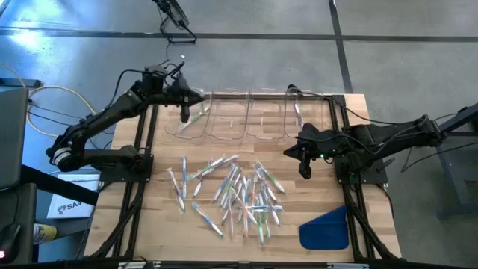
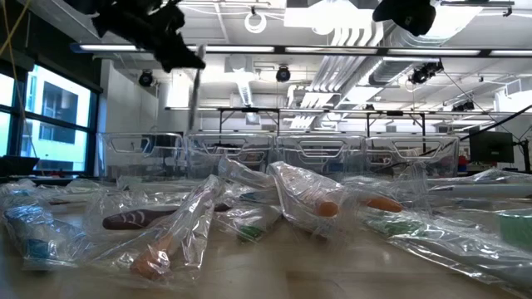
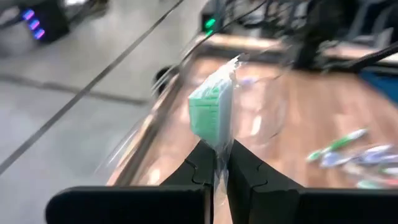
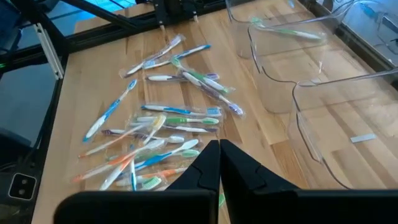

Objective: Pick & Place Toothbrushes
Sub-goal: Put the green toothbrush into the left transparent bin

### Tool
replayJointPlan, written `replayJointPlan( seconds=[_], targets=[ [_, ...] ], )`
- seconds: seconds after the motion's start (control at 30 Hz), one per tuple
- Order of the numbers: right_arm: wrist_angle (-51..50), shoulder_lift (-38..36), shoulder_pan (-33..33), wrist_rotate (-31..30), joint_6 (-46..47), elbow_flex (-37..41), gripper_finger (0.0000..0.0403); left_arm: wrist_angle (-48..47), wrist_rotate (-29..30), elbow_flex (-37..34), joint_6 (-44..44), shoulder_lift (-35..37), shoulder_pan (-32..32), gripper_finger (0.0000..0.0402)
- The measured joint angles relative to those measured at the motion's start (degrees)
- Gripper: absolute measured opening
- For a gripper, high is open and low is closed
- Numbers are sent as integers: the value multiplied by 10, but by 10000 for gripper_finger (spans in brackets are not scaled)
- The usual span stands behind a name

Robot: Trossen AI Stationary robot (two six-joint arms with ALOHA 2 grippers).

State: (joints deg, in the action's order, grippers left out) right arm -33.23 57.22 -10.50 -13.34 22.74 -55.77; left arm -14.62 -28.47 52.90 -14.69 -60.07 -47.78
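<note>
L gripper [image 1: 184, 113] fingers clamped on wrapped green toothbrush [image 3: 213, 112] – over far-left clear bin [image 1: 188, 119]. R gripper [image 1: 305, 170] fingers closed, empty – above toothbrushes [image 1: 231, 194] on bench [image 1: 164, 217].

- White box [image 1: 69, 206] on the floor left of the table: dark letters, partly cut off, seem to begin "SA"; the rest is unreadable.
- Toothbrush wrappers: no legible print in any view.
- Clear bins, blue cloth, arms: no readable labels or numbers.
</note>
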Motion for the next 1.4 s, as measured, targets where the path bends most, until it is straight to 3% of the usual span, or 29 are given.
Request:
replayJointPlan(
  seconds=[0.33, 0.57, 1.2, 1.4],
  targets=[
    [-13, 50, 0, 0, 0, 0, 2, -123, 26, 0, -7, 0, -91, 8],
    [-14, 91, 0, 3, -4, 0, 2, -214, 85, 0, -37, -12, -96, 16],
    [-13, 98, 4, 18, -5, 0, 2, -220, 86, 0, -61, -144, -96, 13],
    [-13, 98, 4, 33, -5, 0, 2, -212, 88, 0, -46, -155, -96, 47]
  ],
)
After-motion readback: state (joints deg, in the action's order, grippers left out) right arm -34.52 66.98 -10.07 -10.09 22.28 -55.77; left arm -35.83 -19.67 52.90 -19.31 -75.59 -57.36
